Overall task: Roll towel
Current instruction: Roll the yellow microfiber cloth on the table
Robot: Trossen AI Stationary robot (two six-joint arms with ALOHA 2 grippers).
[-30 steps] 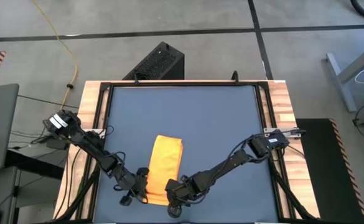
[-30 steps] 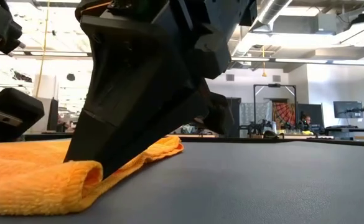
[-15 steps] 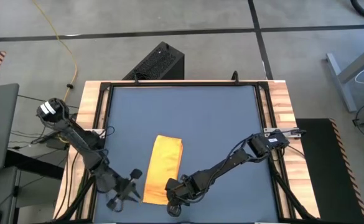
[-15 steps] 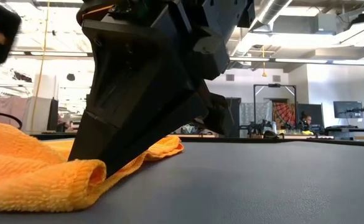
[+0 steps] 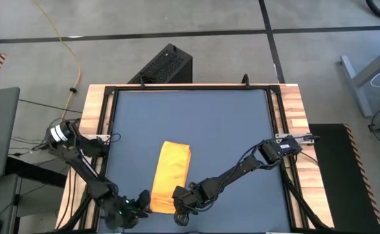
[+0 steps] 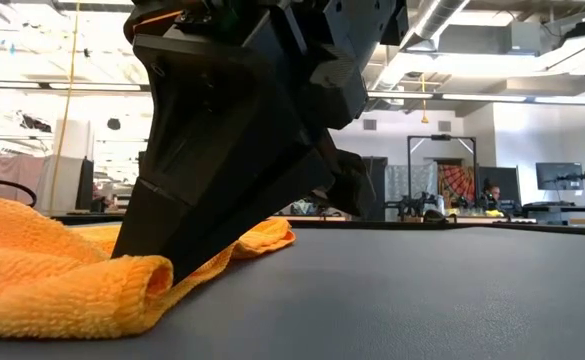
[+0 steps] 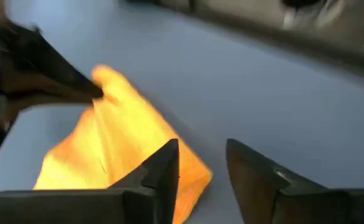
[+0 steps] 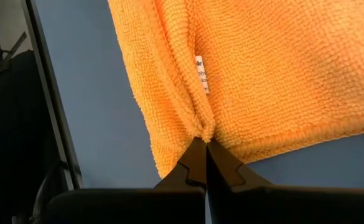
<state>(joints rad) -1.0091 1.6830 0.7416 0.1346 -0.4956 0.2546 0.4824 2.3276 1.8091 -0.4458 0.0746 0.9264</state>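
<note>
The yellow-orange towel [image 5: 170,175] lies folded into a long strip on the blue-grey tabletop, running from far to near. My right gripper [image 5: 183,198] is at the strip's near right corner and is shut on it. In the right wrist view the cloth [image 8: 262,68] fills the picture ahead of the shut fingers. In the low view the towel [image 6: 52,285] lies heaped to the left of that gripper [image 6: 232,150]. My left gripper [image 5: 136,203] stands open just off the strip's near left corner. In the left wrist view a corner of the towel shows between its fingers [image 7: 203,152], with bare tabletop to the right of it. My right gripper pinches a small gathered ridge of cloth at the towel's near edge [image 8: 205,132] between its two fingertips. The fingers slant down from the table's near right side. The pinched fold [image 6: 157,275] stands a little above the table, and the remaining cloth lies flat and slack.
A black frame and wooden side boards [image 5: 92,130] border the tabletop. The blue-grey top [image 5: 196,117] far of the towel is bare. A small white label [image 8: 200,74] is sewn on the towel near the pinched ridge.
My left gripper has let go of the towel's near left corner. It has drawn back toward the table's near left corner, rolling as it went. The cloth it left now stands in a low hump. My right gripper has kept still on its corner.
</note>
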